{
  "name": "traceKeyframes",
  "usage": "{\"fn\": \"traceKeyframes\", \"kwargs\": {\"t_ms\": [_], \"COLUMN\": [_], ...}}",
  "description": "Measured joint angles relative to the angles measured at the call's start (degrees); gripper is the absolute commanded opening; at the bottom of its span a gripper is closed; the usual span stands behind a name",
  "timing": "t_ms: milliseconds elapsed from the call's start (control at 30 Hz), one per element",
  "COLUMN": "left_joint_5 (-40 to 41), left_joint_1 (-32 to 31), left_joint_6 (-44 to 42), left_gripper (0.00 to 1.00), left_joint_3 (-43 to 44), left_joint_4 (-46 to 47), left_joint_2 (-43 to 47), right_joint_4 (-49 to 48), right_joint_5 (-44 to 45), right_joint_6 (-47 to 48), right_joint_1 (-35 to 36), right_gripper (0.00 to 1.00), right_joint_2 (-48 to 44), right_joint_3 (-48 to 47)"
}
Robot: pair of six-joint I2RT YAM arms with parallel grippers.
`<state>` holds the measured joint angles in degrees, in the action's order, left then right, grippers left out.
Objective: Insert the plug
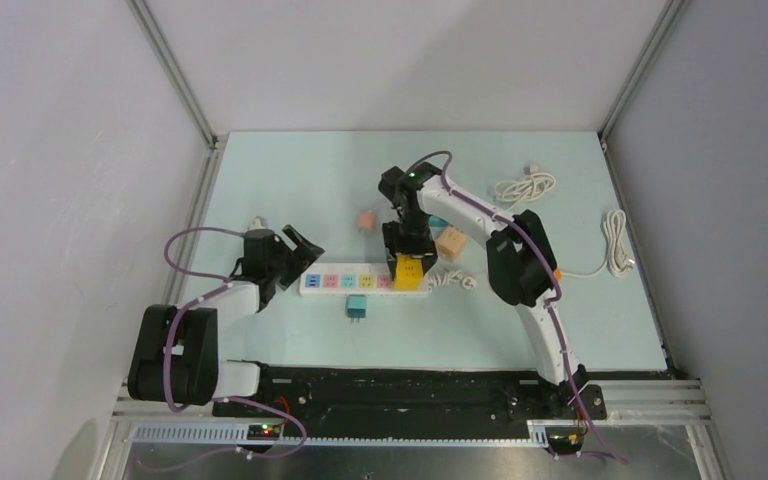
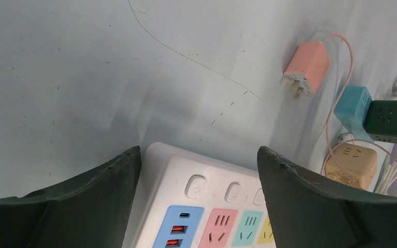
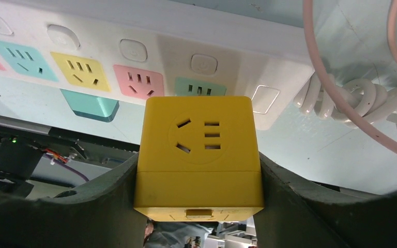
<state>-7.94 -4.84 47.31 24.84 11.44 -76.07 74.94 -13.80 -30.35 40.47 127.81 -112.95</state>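
**Right claw [image 3: 199, 178] clamps yellow plug cube [image 3: 199, 139] at the power strip's [image 1: 345, 282] right end**

The right claw's two dark fingers press on opposite sides of the yellow plug cube, holding it at the right end of the power strip, just in front of the green socket. Whether its pins are seated in the strip cannot be told. The left claw [image 2: 199, 170] stands released with its fingers spread wide, at the strip's left end near the blue socket and gripping nothing. A teal plug [image 1: 357, 306] lies on the surface [image 1: 290, 180] just on the near side of the strip. A pink adapter [image 1: 365, 221] lies on the far side.
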Motion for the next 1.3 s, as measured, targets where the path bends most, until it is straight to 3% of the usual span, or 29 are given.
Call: {"fn": "traceKeyframes", "kwargs": {"t_ms": [500,1033,1300], "left_joint_5": [-0.4,-1.3,-1.6], "left_joint_1": [0.1,0.2,0.3], "left_joint_6": [-0.8,-0.9,-0.9], "left_gripper": [0.88,0.88,0.88], "left_joint_3": [0.0,0.3,0.4], "left_joint_4": [0.5,3.5,4.9], "left_joint_2": [-0.7,-2.7,-3.4], "right_joint_4": [1.4,-1.4,0.4], "right_joint_5": [3.5,-1.3,1.0], "right_joint_6": [-1.6,-7.0,-5.7], "right_joint_1": [1.7,0.0,1.3], "right_gripper": [0.17,0.18,0.19], "right_joint_2": [0.9,0.0,1.1], "right_joint_3": [-1.9,2.2,-0.1]}}
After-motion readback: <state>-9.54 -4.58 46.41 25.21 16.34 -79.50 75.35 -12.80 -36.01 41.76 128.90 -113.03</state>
